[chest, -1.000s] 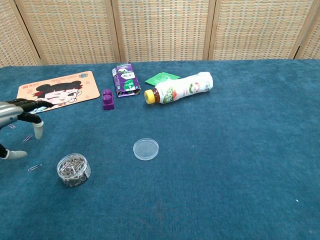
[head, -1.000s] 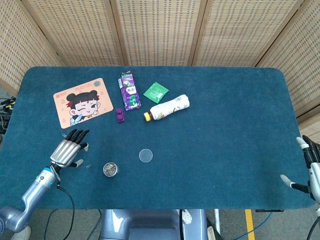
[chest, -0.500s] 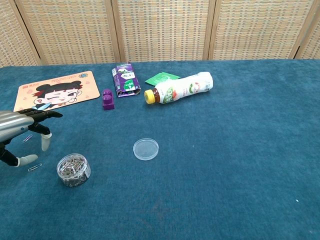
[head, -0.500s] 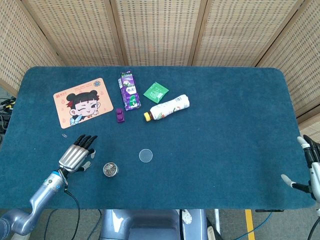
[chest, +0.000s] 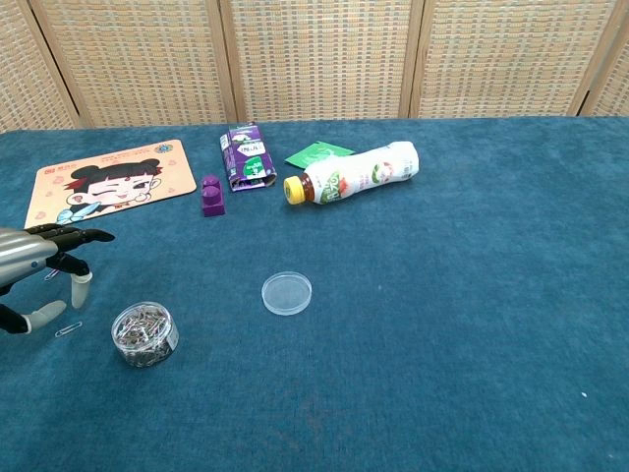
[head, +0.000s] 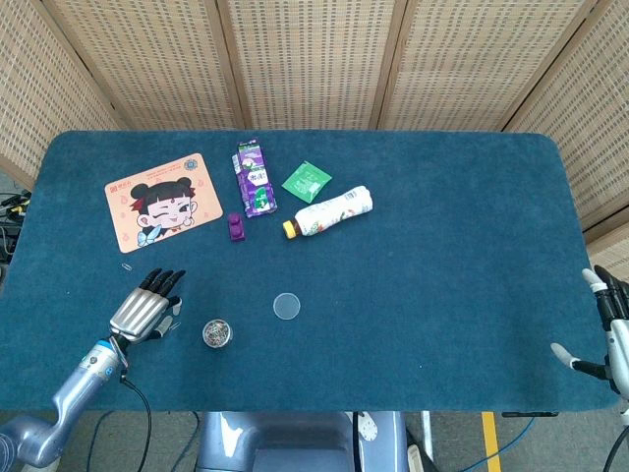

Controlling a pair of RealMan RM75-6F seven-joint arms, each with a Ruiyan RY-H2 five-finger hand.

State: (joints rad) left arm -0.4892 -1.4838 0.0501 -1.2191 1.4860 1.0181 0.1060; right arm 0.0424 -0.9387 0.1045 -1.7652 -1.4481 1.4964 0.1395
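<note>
The left hand (head: pixel 145 312) hovers over the near-left part of the blue felt-covered table (head: pixel 442 246), palm down, fingers extended and spread, grasping nothing. Directly under and beside the fingertips, in the chest view, lie two loose silver wire paper clips: one (chest: pixel 68 329) just beside the thumb on the near side, its long axis running diagonally toward the near-left corner, and a second (chest: pixel 52 274) partly hidden under the fingers. A third clip (head: pixel 127 266) lies apart, further toward the left edge and just short of the mat.

The small round clear plastic jar of paper clips (head: pixel 217 332) stands open just to the right of the left hand, near the front edge. Its flat round transparent lid (head: pixel 286 306) lies separately, further right toward the table centre.

The right hand (head: pixel 607 329) is at the near-right corner, well apart from all objects, fingers apart and empty. The left hand is by far the nearer to clips and jar.

Count along the far-left portion:
- one orange rectangular cartoon-face mat (head: pixel 163 200)
- one purple drink carton (head: pixel 254 177), lying flat
- one small purple plastic block (head: pixel 236 227)
- one green foil sachet (head: pixel 307 182)
- one white plastic bottle with yellow cap (head: pixel 328 212), on its side, cap toward the near-left
</note>
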